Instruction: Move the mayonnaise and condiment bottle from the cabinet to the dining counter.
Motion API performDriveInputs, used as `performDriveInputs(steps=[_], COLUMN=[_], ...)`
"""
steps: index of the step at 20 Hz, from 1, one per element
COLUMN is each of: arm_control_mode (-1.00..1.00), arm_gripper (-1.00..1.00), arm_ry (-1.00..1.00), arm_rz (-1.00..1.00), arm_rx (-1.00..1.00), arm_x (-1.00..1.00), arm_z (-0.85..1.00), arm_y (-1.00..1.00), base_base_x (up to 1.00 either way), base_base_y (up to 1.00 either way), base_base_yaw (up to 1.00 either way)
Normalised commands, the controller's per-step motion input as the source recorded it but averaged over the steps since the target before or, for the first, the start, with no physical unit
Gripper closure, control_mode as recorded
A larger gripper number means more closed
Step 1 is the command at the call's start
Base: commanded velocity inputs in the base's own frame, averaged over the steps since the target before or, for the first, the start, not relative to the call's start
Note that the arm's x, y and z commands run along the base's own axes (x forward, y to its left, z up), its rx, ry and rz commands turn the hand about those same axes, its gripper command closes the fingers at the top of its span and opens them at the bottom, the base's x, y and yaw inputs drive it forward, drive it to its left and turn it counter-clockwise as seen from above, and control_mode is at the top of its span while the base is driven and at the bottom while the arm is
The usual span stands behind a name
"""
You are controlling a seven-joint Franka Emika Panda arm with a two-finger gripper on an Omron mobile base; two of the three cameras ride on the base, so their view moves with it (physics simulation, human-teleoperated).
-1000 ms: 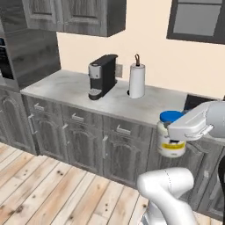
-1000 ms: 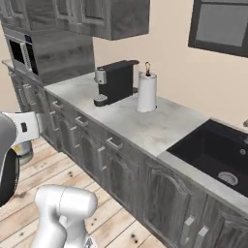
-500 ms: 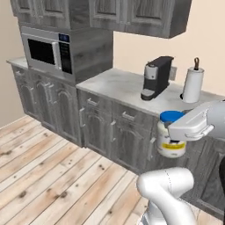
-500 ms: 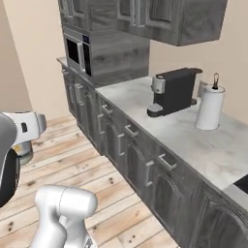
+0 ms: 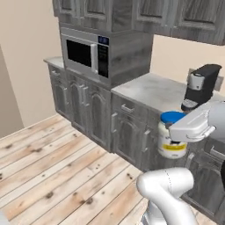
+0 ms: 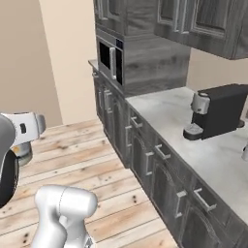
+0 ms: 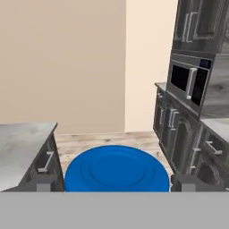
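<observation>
The mayonnaise (image 5: pixel 170 143), a short whitish jar with a blue lid and yellow label, hangs in the air in front of the lower cabinets. My gripper (image 5: pixel 176 131) is shut on it just under the lid. In the hand view the blue lid (image 7: pixel 116 171) sits between my two fingertips (image 7: pixel 44 183), with the gripper (image 7: pixel 114 184) spread wide around it. The right base view shows the gripper (image 6: pixel 23 145) at far left with the jar's (image 6: pixel 22 155) edge below it. The condiment bottle is out of view. Upper cabinet doors (image 5: pixel 176 15) are shut. A pale-topped counter end (image 7: pixel 22 145), seemingly the dining counter, lies left.
A built-in microwave (image 5: pixel 85 53) stands in a tall dark unit. A black coffee machine (image 6: pixel 218 110) sits on the marble worktop (image 5: pixel 154 90) over drawer cabinets (image 6: pixel 160 169). Open wooden floor (image 5: pixel 57 167) stretches left toward a beige wall (image 7: pixel 62 62).
The base has turned, so the whole scene slid right: the paper towel roll left the views and the microwave came in. The jar stays in my gripper.
</observation>
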Motion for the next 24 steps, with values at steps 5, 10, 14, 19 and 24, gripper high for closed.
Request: performDriveInputs(steps=[5,10,14,19,24], arm_control_mode=[1.0,1.0,1.0,1.0,1.0], arm_gripper=[1.0,1.0,1.0,1.0,1.0], arm_ry=[0.0,0.0,0.0,0.0,0.0], arm_rz=[0.0,0.0,0.0,0.0,0.0], arm_rx=[0.0,0.0,0.0,0.0,0.0], arm_x=[0.0,0.0,0.0,0.0,0.0], arm_z=[0.0,0.0,0.0,0.0,0.0], arm_y=[0.0,0.0,0.0,0.0,0.0], base_base_x=[0.99,0.91,0.84,0.66,0.57], base_base_y=[-0.05,0.0,0.03,0.08,0.13], base_base_yaw=[0.22,0.31,0.34,0.41,0.45])
